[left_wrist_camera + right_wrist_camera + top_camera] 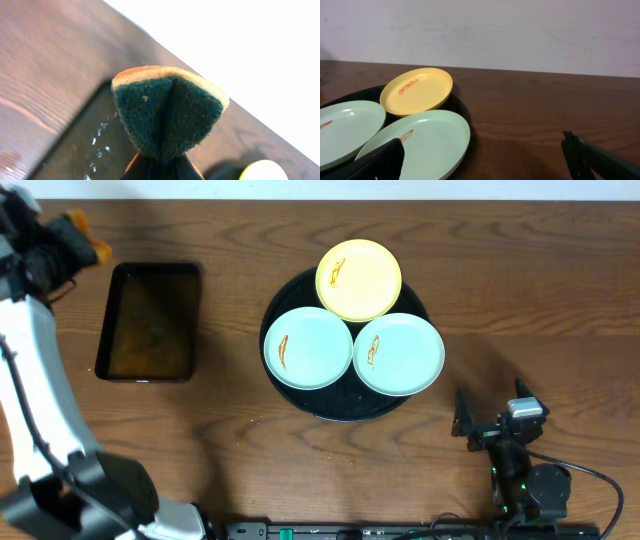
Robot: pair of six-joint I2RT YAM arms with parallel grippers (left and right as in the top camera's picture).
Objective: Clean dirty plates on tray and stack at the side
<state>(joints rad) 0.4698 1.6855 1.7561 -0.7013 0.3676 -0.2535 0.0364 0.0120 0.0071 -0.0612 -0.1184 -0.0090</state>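
Black and spread wide with nothing between them, the right fingers (462,415) hover well above the near right of the brown wood-grain worktop (520,270). They sit apart from the round black tray (340,408), which lies just beyond them and to their left. In the right wrist view both finger tips (385,160) frame the bottom corners, and the nearest plate reaches almost to the left one.

All three plates rest on that tray at mid-worktop, crowding it out to the rim. The two pale mint plates lie side by side on its nearer half, the right mint plate (399,354) closest to the open fingers and the left mint plate (308,347) beside it, their edges meeting. The yellow plate (359,279) sits behind them at the far edge. Each carries a short orange-brown smear.

Farther off at the left lies a rectangular black tray (150,321), beads of water glinting on its floor in the left wrist view. Beyond it, at the far left corner, the left fingers (70,240) are pinched tight on a sponge (167,112). It is folded with its dark green scouring face outward and its orange edge on top, and held in the air well apart from the plates.
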